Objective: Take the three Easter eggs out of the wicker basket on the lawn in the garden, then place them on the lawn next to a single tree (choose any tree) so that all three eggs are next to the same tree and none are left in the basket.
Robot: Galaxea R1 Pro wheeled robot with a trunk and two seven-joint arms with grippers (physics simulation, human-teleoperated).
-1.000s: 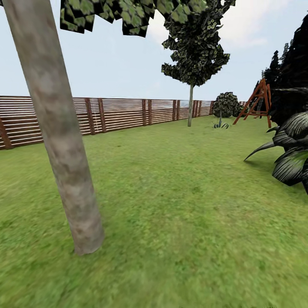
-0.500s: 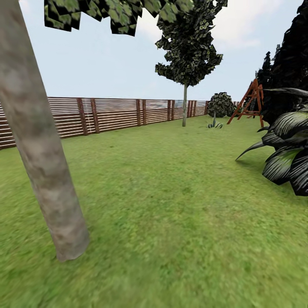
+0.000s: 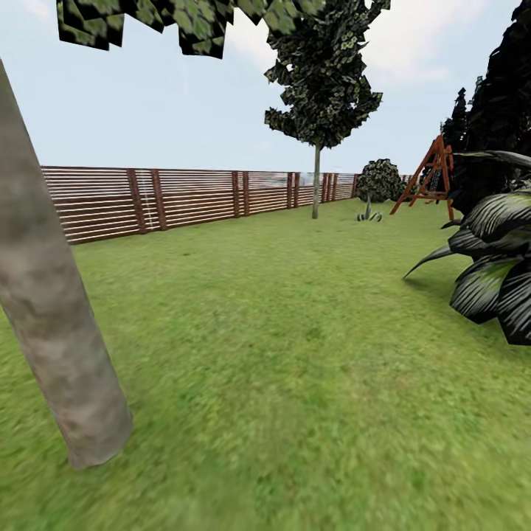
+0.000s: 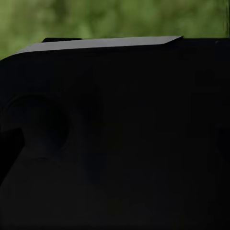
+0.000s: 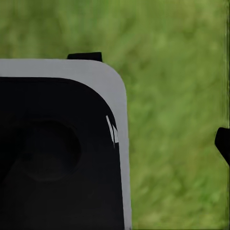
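Observation:
The three Easter eggs and the wicker basket are out of view. The lawn (image 3: 295,332) spreads wide ahead of me in the fenced garden. A tree with a thick pale grey-tan trunk (image 3: 59,354) stands very close at the left, its green crown overhead. A second tree (image 3: 317,88) with a thin trunk rises far back by the fence. In the left wrist view a dark part of my own body (image 4: 115,139) blocks the sight, with blurred grass behind it. The right wrist view holds a black and grey body part (image 5: 57,148) above grass (image 5: 172,120); a small dark tip (image 5: 223,143) sits at the edge.
A brown slatted fence (image 3: 184,195) runs along the back left. A dark broad-leaved plant (image 3: 494,273) juts in at the right, under black columnar trees (image 3: 501,110). Far back stand a round bush (image 3: 380,179) and a red-brown wooden frame (image 3: 431,177).
The whole head view has shifted: the near trunk slid left and lower in the picture and the fence appears nearer, so the camera moved. Nothing in the garden itself moved.

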